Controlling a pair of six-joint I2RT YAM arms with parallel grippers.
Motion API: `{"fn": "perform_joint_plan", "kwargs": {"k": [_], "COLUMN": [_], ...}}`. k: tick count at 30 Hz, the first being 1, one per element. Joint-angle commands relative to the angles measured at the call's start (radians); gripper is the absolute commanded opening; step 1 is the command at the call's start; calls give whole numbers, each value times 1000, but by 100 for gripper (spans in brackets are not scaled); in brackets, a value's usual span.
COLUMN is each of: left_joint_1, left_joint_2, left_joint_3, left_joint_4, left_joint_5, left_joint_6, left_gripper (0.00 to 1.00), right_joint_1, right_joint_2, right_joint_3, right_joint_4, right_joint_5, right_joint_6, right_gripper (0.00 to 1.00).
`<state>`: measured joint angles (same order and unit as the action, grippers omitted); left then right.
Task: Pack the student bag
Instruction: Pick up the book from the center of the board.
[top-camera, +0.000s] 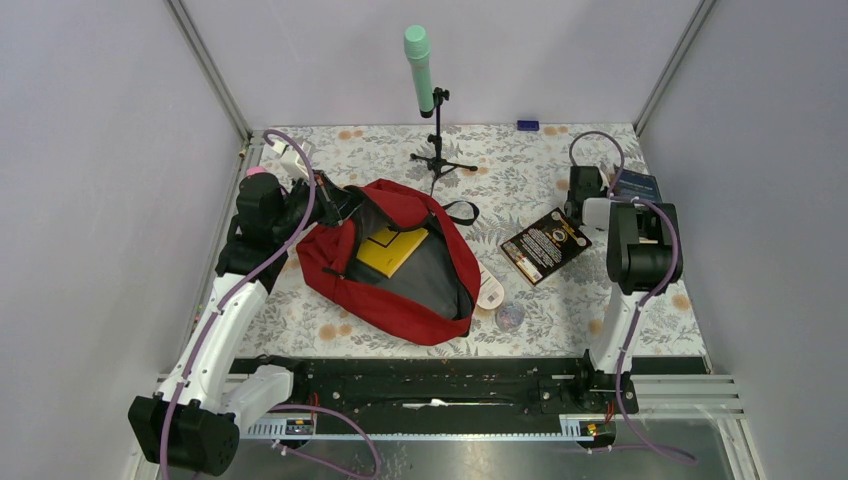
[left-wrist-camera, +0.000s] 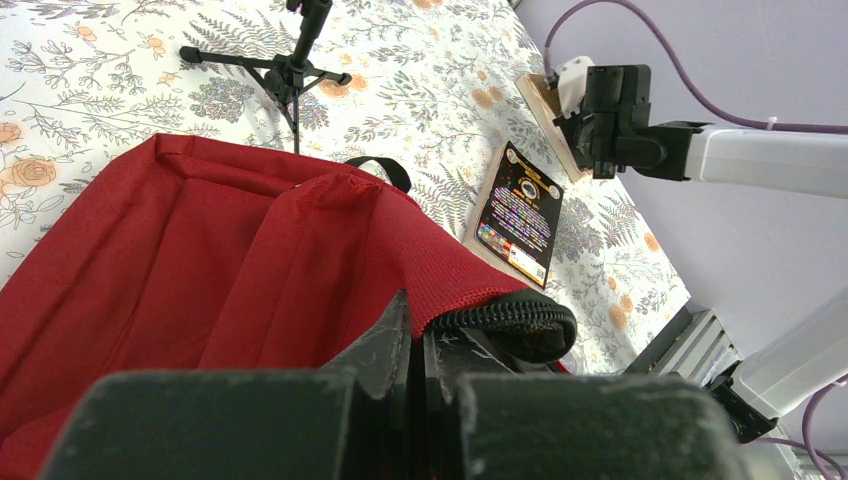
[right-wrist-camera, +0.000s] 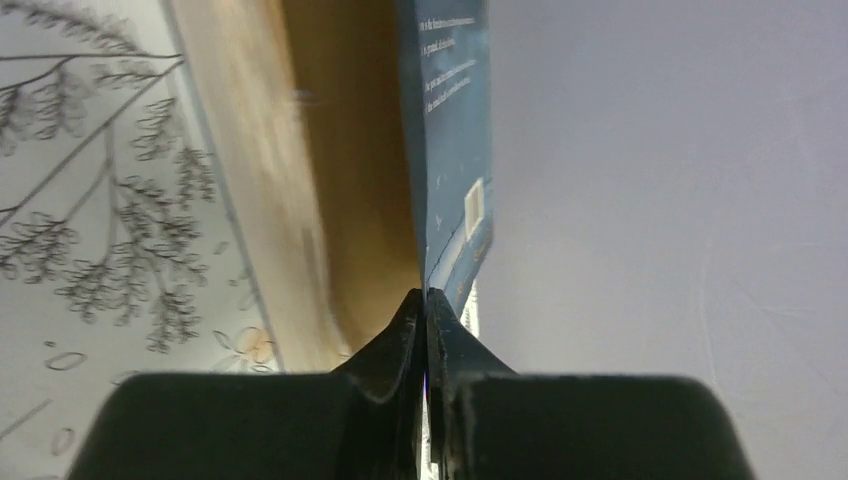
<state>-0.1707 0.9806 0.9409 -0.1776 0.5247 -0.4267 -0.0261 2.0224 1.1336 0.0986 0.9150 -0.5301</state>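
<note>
The large red fabric student bag (left-wrist-camera: 230, 260) is matt woven cloth with a fine mesh-like grain. Its black zipper tape (left-wrist-camera: 510, 325) is coarser and lies right against the left gripper (left-wrist-camera: 415, 320), whose black plastic fingers (left-wrist-camera: 385, 345) look scuffed and dull. Pinched in the right gripper (right-wrist-camera: 425, 300), the blue paperback book (right-wrist-camera: 455, 150) has a smooth, faintly sheeny card cover. Just left of it are yellowed paper pages (right-wrist-camera: 330, 150). Further left, the floral-printed tabletop (right-wrist-camera: 100, 200) looks matt.

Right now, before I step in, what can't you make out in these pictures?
Top view: inside the student bag only a yellow book shows; the red fabric hides anything deeper.
Right wrist view: the blue book is too close and blurred to read.
Same view: the right gripper is shut at the cover's edge; how firm its pinch is cannot be told.
Top view: the small round item beside the bag is too small to identify.
</note>
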Motion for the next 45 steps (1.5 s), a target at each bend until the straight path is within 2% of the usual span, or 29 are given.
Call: {"fn": "perform_joint_plan", "kwargs": {"k": [1,5,7,13,19,20,22,25,27,29,30,31,39,41,45], "left_joint_1": [9,8,8,8,7,7,7,5,2,-1,-2,-4,-56,-115,-302], "left_joint_2": [-32,-29,-28,-22,-10,-8,-7,-3,-5,-8,-11,-16,-122,-125,-79], "left_joint_3": [12,11,10,10,13,13,13,15,12,7,2,-3,-118,-132,-114], "left_joint_4": [103,103,103,104,106,106,107,111,114,129,138,151,406,423,344], "left_joint_5": [14,14,17,16,30,32,34,43,40,46,50,56,171,194,135], "left_joint_6": [4,3,3,3,9,12,16,23,28,34,36,41,78,113,207], "left_gripper": [0,0,0,0,0,5,23,56,71,81,92,98,99,99,99], "right_joint_1": [8,21,69,114,162,177,211,271,305,338,357,372,509,525,532], "right_joint_2": [-189,-326,-374,-477,-573,-591,-624,-664,-681,-697,-704,-710,-784,-802,-856], "right_joint_3": [9,58,105,235,299,308,325,361,394,422,438,448,506,538,569], "right_joint_4": [18,-180,-286,-558,-663,-666,-669,-671,-690,-707,-717,-728,-768,-790,-798], "right_joint_5": [89,38,23,-80,-262,-271,-274,-278,-284,-287,-293,-297,-335,-394,-555], "right_joint_6": [46,174,230,363,400,400,391,362,347,335,329,327,344,382,446], "right_gripper": [0,0,0,0,0,0,0,0,0,0,0,0,0,0,0]}}
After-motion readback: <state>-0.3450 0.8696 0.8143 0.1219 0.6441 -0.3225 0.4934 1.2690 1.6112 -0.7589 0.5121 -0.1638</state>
